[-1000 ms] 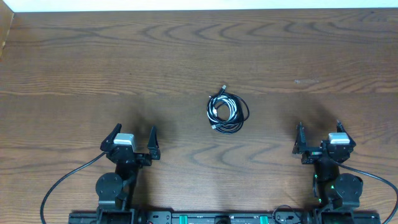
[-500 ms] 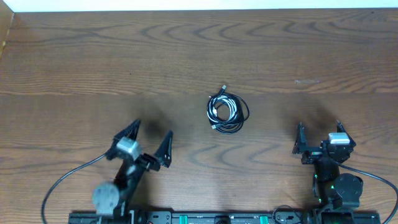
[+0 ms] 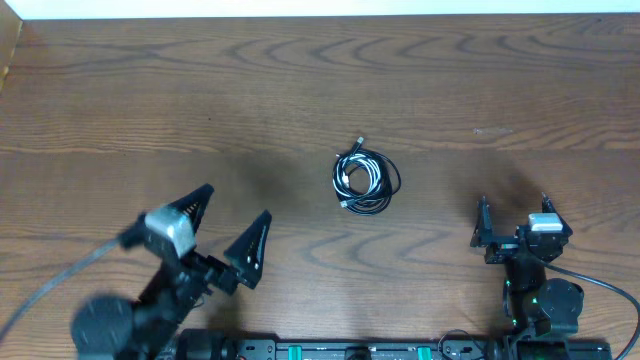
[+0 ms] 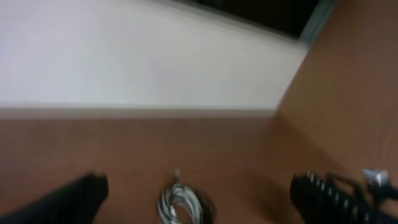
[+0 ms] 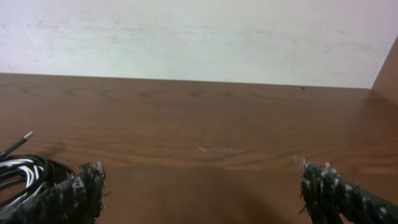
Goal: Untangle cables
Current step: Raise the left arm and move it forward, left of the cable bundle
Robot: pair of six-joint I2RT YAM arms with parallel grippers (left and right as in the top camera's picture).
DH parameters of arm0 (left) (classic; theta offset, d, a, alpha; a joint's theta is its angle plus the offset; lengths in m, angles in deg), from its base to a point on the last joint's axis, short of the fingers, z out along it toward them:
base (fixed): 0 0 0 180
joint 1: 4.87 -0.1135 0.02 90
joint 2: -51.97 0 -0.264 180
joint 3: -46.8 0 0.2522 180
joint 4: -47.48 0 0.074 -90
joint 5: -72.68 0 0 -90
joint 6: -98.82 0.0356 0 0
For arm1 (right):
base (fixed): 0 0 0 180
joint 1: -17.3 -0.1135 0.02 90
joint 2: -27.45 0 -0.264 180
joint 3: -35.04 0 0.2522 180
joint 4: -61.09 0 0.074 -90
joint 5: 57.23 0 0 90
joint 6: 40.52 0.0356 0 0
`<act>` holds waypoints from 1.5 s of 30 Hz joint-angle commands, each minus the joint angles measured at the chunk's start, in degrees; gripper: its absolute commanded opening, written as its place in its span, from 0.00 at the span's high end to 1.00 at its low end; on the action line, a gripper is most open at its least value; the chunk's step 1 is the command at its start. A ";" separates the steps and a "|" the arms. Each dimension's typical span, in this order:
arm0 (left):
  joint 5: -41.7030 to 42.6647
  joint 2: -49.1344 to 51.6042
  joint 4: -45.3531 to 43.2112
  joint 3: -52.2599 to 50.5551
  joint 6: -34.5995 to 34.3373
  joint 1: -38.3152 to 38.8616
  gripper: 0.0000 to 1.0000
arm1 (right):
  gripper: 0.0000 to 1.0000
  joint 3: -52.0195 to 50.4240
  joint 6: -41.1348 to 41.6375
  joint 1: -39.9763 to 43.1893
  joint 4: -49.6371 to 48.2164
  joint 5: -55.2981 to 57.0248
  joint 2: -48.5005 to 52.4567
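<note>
Wood table (image 3: 120, 90), cables (image 3: 365, 178) bundled mid-table
Your left pincer (image 3: 235, 203) and right pincer (image 3: 513, 203) gape wide; cables lie between, slightly ahead

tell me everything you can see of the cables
The cables form one small, loose coil of thin flexible cords, mostly black, with a white one wound through the middle. They lie flat on the wood table, near its middle. One black end with a small plug sticks out past the coil's far side, and another plug end shows at its near left edge. They are tangled together, and only the table touches them.
</note>
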 commanded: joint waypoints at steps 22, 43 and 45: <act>-5.49 41.92 43.54 30.36 4.20 7.32 0.02 | 0.01 -0.09 -0.61 0.39 0.22 0.61 -0.35; -21.18 59.93 48.76 37.64 1.25 16.74 0.02 | 0.01 -0.09 -0.61 0.39 0.22 0.61 -0.35; -21.18 61.26 49.07 37.51 1.25 16.74 0.02 | 0.01 -0.09 -0.61 0.39 0.22 0.61 -0.35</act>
